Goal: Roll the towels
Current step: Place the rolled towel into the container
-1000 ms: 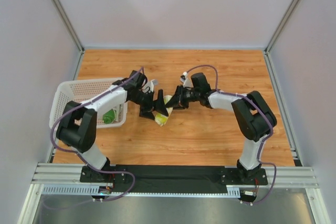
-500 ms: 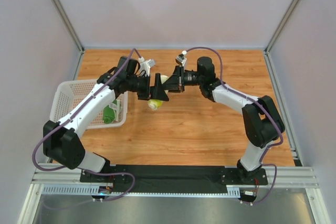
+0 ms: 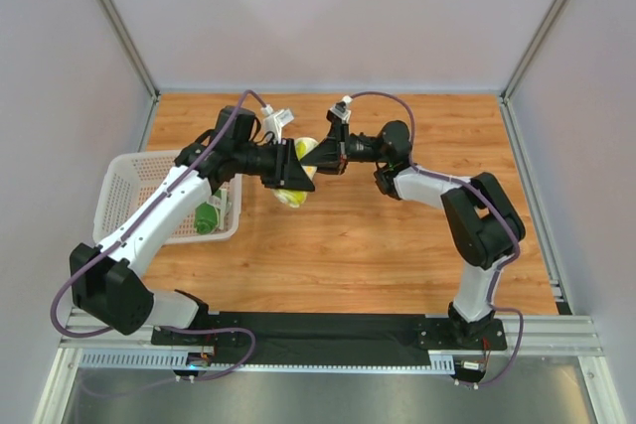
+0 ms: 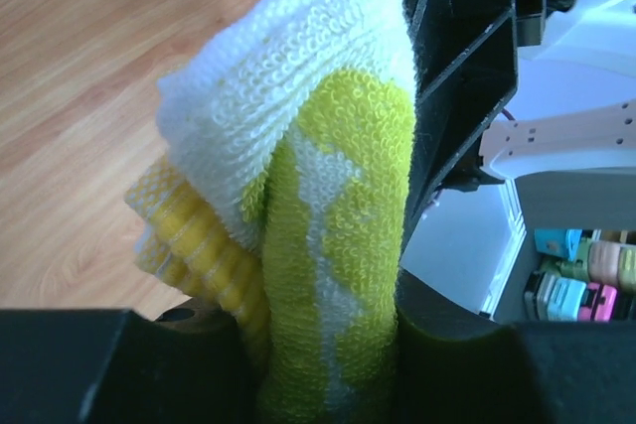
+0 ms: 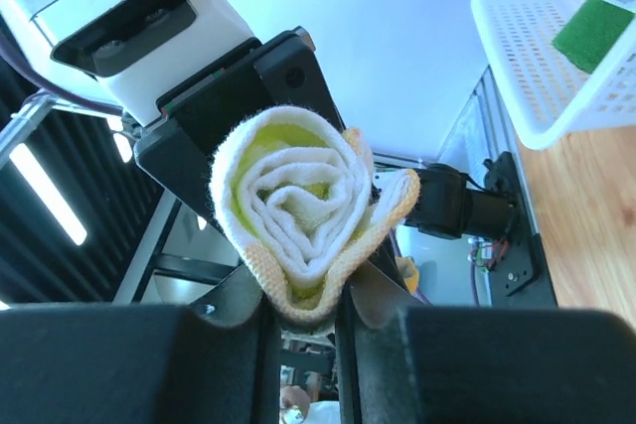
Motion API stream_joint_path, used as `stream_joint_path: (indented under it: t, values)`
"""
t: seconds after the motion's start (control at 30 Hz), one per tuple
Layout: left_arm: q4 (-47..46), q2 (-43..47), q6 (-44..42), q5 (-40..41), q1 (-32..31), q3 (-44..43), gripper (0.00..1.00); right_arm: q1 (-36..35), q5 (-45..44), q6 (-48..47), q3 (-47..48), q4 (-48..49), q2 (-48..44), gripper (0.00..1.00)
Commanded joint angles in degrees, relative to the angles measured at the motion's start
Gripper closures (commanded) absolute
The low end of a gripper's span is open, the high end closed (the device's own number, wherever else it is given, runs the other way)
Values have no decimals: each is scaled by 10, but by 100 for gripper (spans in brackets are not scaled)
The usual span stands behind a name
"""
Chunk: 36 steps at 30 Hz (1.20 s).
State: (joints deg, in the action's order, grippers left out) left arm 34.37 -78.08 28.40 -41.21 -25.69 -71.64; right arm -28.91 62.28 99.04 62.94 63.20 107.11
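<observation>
Lime-yellow towel (image 5: 298,225), rolled into a tight spiral, hangs in the air over the wooden table (image 3: 397,235), caught between both arms. The right gripper (image 5: 303,320) is clamped on one end of the roll, and the left gripper (image 4: 328,374) has its fingers pressed in on the roll's sides. At the table's left edge, a white mesh basket (image 3: 124,181) holds the dark green towel (image 3: 208,217) in its near right corner.

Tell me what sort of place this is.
Probably a robot lab test cell: a wooden tabletop boxed in by plain grey panels on aluminium posts, with a left arm and a right arm bolted to a black base plate.
</observation>
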Motion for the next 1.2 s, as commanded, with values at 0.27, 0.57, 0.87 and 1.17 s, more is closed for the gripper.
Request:
stream_joint_path:
  t: [0.27, 0.57, 0.87, 1.17]
  values:
    - [49, 33, -4, 46, 15, -20, 30, 3, 38, -412, 42, -481, -142, 100]
    - [32, 42, 7, 13, 15, -18, 50, -6, 35, -425, 47, -498, -142, 100]
    - [18, 30, 9, -16, 15, -6, 78, -8, 36, -404, 51, -469, -138, 100]
    - [103, 36, -21, 39, 44, -48, 100, 0, -8, -528, 99, -655, -133, 36]
